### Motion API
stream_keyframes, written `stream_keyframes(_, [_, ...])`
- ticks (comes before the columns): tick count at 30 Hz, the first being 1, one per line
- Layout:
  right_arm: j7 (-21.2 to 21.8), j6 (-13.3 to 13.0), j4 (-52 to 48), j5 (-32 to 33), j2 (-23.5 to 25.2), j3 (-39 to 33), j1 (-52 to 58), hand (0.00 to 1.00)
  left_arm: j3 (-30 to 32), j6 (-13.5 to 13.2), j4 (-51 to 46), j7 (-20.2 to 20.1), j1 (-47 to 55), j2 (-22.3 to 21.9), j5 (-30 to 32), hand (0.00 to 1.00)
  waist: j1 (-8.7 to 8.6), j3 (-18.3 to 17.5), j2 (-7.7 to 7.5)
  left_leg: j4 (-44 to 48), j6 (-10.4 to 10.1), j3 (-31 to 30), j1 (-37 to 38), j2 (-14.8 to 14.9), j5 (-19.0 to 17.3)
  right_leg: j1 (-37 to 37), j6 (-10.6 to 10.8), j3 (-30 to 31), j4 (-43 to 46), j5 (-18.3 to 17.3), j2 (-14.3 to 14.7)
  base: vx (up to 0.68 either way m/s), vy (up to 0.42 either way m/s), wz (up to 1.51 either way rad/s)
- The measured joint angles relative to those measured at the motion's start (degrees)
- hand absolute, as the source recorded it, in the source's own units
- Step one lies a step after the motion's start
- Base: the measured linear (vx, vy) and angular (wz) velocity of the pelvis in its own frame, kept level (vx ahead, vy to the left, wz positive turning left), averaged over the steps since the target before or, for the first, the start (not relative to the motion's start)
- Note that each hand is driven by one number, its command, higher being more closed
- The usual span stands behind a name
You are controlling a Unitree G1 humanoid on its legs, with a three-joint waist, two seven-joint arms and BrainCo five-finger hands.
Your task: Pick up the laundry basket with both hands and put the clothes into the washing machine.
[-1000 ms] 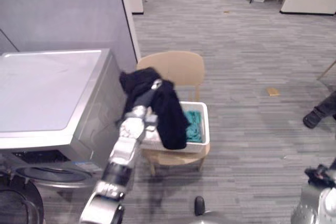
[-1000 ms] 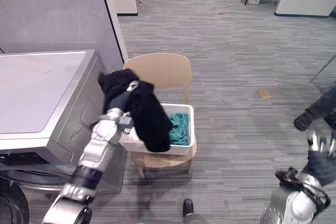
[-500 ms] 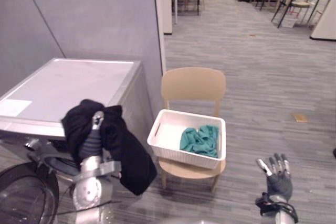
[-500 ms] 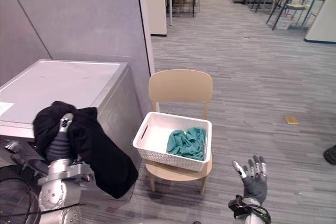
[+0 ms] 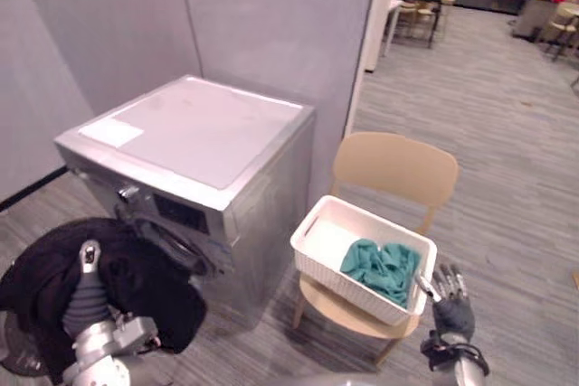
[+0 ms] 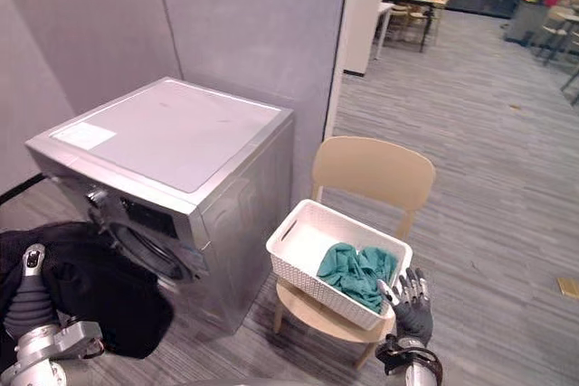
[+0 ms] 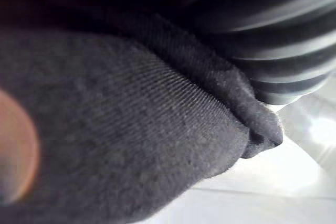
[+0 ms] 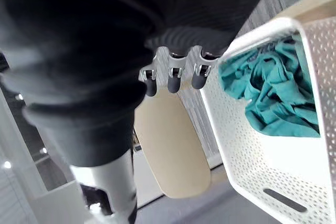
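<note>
Grey carpeted floor (image 5: 507, 133) runs along a grey partition wall (image 5: 262, 15). The washing machine (image 5: 208, 133) stands against that wall, with a tan chair (image 5: 393, 164) just beside it.

1. Task items. The white laundry basket (image 6: 312, 285) sits on the chair seat and holds 1 teal garment (image 5: 384, 268). A black garment (image 5: 136, 287) is outside the basket, draped over your left robot hand (image 5: 87, 291).
2. Left robot hand. It is low, near the machine's round front opening (image 6: 149, 250). Its fingers are buried in the cloth, closed on it.
3. Right robot hand (image 6: 412, 300). It is just beside the basket's near corner, fingers straight and spread, holding nothing.

Step in hand, as judged: loading garment 1 of 2 into the drum.

Next move: bring the draped cloth level with the opening and push it fully inside. Watch for loose folds catching on the door rim. The teal garment then needs collecting from the basket.
</note>
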Motion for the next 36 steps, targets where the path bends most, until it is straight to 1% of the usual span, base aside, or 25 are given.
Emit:
stream_keyframes(2, [0.2,0.5,1.8,0.0,-0.6,2.8,-1.3,0.00,0.5,0.2,0.0,-0.1,0.4,0.0,-0.2,1.00,0.07,1.1,-0.67,1.8,-0.3,-3.2,-1.9,-0.2,-0.3,0.0,-0.2,-2.8,2.5,-1.8,-0.4,-0.04,-0.071,0.73])
stream_keyframes(5, [0.0,1.2,2.8,0.0,-1.7,5.1,-3.0,0.00,-1.0,1.4,0.0,-0.4,0.8,0.1,-2.3,1.00,0.13,2.6,-1.02,2.0,-0.5,-10.4,-6.6,-2.6,1.0,-2.2,0.0,-10.3,8.3,-5.7,-4.1,-0.06,-0.066,1.35])
stream_keyframes(7, [0.0,1.3,3.0,0.0,-2.7,5.2,-5.1,0.00,-2.5,1.5,0.0,-0.4,0.4,0.1,-2.9,1.00,0.00,4.3,-0.65,1.1,0.9,-8.3,-9.1,-2.4,2.0,-3.2,0.4,-14.6,12.1,-7.8,-7.2,-0.04,-0.082,1.27])
stream_keyframes(8, [-0.2,1.3,3.2,-0.8,-3.3,5.3,-7.1,0.00,-3.9,1.7,0.1,-0.4,0.2,0.5,-3.0,1.00,0.14,5.7,-1.06,1.8,1.6,-2.6,-10.0,-0.3,2.5,-3.4,0.5,-17.1,13.0,-8.1,-8.8,0.01,-0.058,1.10])
stream_keyframes(9, [-0.4,1.4,4.3,-1.3,-4.9,5.2,-9.5,0.00,-5.1,1.7,0.8,-0.3,0.1,0.4,-3.0,1.00,0.27,6.4,0.49,3.3,1.6,2.3,-11.5,1.8,2.5,-3.4,0.5,-18.4,14.0,-8.1,-10.1,0.01,-0.059,0.88])
stream_keyframes(11, [-0.8,1.7,4.9,-2.3,-5.8,5.2,-12.0,0.00,-7.2,1.7,1.4,-0.4,-0.2,0.1,-3.0,1.00,0.07,6.9,2.24,7.8,1.6,4.6,-12.7,5.0,2.5,-3.7,0.4,-19.4,16.7,-7.9,-12.4,0.08,0.016,0.40])
stream_keyframes(13, [-1.4,1.7,4.9,-2.7,-5.3,4.9,-12.9,0.00,-9.3,1.7,1.7,-1.4,-0.4,0.1,-3.2,1.00,-0.13,6.9,2.21,11.4,1.6,4.5,-12.6,8.5,2.5,-3.1,0.8,-19.7,18.3,-7.7,-14.5,0.10,0.105,0.32])
stream_keyframes(14, [-1.5,1.7,5.1,-2.7,-4.9,3.4,-12.8,0.00,-11.7,1.6,3.3,-1.6,-0.8,0.5,-3.8,1.00,-0.33,6.8,2.39,11.4,2.0,4.7,-12.0,11.3,2.8,-2.4,2.6,-19.9,18.6,-6.7,-15.5,0.06,0.139,0.27])
stream_keyframes(15, [-1.6,1.7,5.7,-2.7,-4.7,2.5,-12.9,0.00,-12.6,1.7,4.4,-1.6,-1.3,0.6,-4.0,1.00,-0.31,6.8,2.34,10.9,0.8,3.8,-11.8,11.3,2.2,-2.2,3.6,-20.0,18.6,-6.1,-16.2,0.13,0.334,0.37])
stream_keyframes(16, [-2.0,1.8,8.2,-2.7,-4.2,0.9,-13.8,0.00,-13.5,1.9,7.2,-1.6,-2.7,1.5,-4.2,1.00,-0.63,6.4,1.54,11.2,-2.4,4.0,-11.7,9.2,0.2,-1.9,5.8,-19.9,17.4,-4.5,-17.2,0.11,0.278,0.35])
stream_keyframes(18, [-2.7,2.0,11.4,-2.6,-2.8,0.5,-14.7,0.00,-13.5,2.5,11.3,-1.5,-5.9,2.7,-4.8,1.00,-1.27,6.9,-0.53,12.3,-5.1,3.4,-13.6,6.8,-1.3,-1.5,6.4,-20.1,12.9,-0.7,-17.7,0.11,0.379,0.30])
stream_keyframes(19, [-2.7,2.2,12.7,-2.6,-2.7,1.0,-15.4,0.00,-13.2,2.7,13.5,-1.4,-8.0,3.1,-5.1,1.00,-1.20,7.6,-1.70,16.0,-4.3,3.2,-14.9,5.3,-3.5,-0.5,6.2,-19.3,10.2,2.2,-17.9,0.08,0.440,0.10])
stream_keyframes(21, [-3.3,2.2,13.8,-2.6,-2.6,0.2,-16.1,0.00,-14.4,3.1,14.9,-1.5,-9.3,3.9,-6.1,1.00,-1.13,7.8,-1.75,22.5,-2.2,3.6,-16.2,3.3,-7.7,0.9,6.0,-17.8,8.4,5.6,-19.6,0.05,0.392,-0.03])
stream_keyframes(23, [-3.9,2.0,14.5,-2.5,-2.6,-0.3,-16.6,0.00,-15.6,3.0,15.1,-1.6,-10.2,4.1,-6.3,1.00,-1.09,7.8,-1.55,24.0,-0.2,4.8,-16.4,1.1,-9.9,0.6,4.2,-16.5,8.0,8.1,-21.7,0.01,0.395,-0.08])
stream_keyframes(24, [-4.1,1.9,15.7,-2.5,-2.6,-0.8,-17.2,0.00,-16.5,3.0,15.2,-1.7,-11.4,4.4,-6.3,1.00,-0.25,7.2,-1.42,24.2,1.2,5.7,-17.4,-1.2,-10.4,-1.7,-0.8,-14.3,8.6,12.0,-24.1,0.01,0.374,-0.11])
stream_keyframes(25, [-4.5,2.0,16.1,-2.5,-2.8,-1.5,-17.2,0.00,-17.5,3.0,15.8,-1.8,-12.1,4.4,-6.2,1.00,-0.08,7.0,0.04,23.8,2.5,6.0,-18.0,-2.2,-10.4,-3.9,-5.4,-12.9,9.7,15.4,-25.2,0.01,0.420,-0.08])
stream_keyframes(26, [-5.0,2.0,16.2,-2.5,-2.9,-1.6,-17.2,0.00,-18.2,3.0,15.9,-1.8,-12.3,4.4,-6.2,1.00,-0.19,7.3,0.98,23.3,3.3,6.0,-17.9,-2.9,-10.2,-5.2,-9.0,-11.6,10.7,17.9,-25.9,0.02,0.249,0.16])
stream_keyframes(27, [-5.3,2.1,16.2,-2.5,-2.6,-1.5,-16.8,0.00,-19.7,2.9,16.0,-1.8,-12.6,4.3,-6.2,1.00,-1.28,7.9,2.49,22.1,4.7,5.3,-16.9,-3.8,-9.5,-7.6,-13.2,-5.8,14.4,19.5,-26.2,0.09,0.270,0.43])
stream_keyframes(28, [-5.4,2.4,16.0,-2.5,-2.7,0.1,-15.9,0.00,-20.4,2.8,16.0,-1.6,-12.7,4.4,-6.2,1.00,-2.27,8.1,3.20,20.4,6.0,4.4,-15.0,-4.0,-8.8,-8.7,-10.0,1.1,20.5,13.6,-23.5,0.11,0.175,0.52])
stream_keyframes(29, [-5.3,2.4,15.6,-2.5,-2.7,0.8,-15.4,0.00,-20.9,2.6,16.0,-1.5,-12.7,4.4,-6.2,1.00,-2.42,8.2,3.25,19.3,6.6,4.0,-13.8,-4.1,-8.4,-9.2,-7.7,3.3,23.9,9.4,-21.5,0.13,0.181,0.57])
stream_keyframes(30, [-5.0,2.4,13.5,-2.4,-2.7,1.7,-14.1,0.00,-22.1,2.4,16.0,-1.5,-12.7,4.5,-6.2,1.00,-2.53,8.1,3.08,16.7,6.9,3.0,-11.3,-4.3,-7.5,-10.1,-5.1,5.2,30.3,1.8,-17.6,0.09,0.113,0.42])
stream_keyframes(31, [-4.9,2.4,12.2,-2.3,-2.7,1.8,-13.5,0.00,-22.7,2.4,16.0,-1.5,-12.7,4.6,-6.2,1.00,-2.56,8.0,2.90,15.3,7.0,2.7,-10.2,-4.6,-6.8,-10.5,-4.1,5.1,32.7,-0.8,-15.9,0.11,0.097,0.52])
stream_keyframes(33, [-4.8,1.6,7.9,-2.1,-2.2,1.6,-11.2,0.00,-25.5,2.4,16.0,-1.5,-12.6,4.7,-6.2,1.00,-3.32,6.8,0.67,10.6,7.1,1.4,-7.0,-6.5,-5.1,-12.2,-3.8,2.6,37.5,-8.5,-10.5,0.10,-0.007,0.48])
stream_keyframes(34, [-4.8,1.5,7.5,-2.0,-2.2,1.5,-10.9,0.00,-26.1,2.4,16.0,-1.5,-12.6,4.7,-6.2,1.00,-3.33,6.7,0.54,10.4,7.1,1.1,-6.6,-6.5,-5.1,-12.2,-3.7,2.1,37.4,-9.9,-9.2,0.09,-0.086,0.37])
stream_keyframes(36, [-4.6,1.5,6.8,-1.7,-2.1,1.6,-9.5,0.00,-28.7,2.5,16.1,-1.6,-12.7,4.6,-6.1,1.00,-3.69,5.9,-0.69,10.0,6.9,0.0,-6.1,-6.2,-5.0,-13.1,-2.4,2.0,31.0,-13.4,-3.5,0.09,-0.137,0.27])
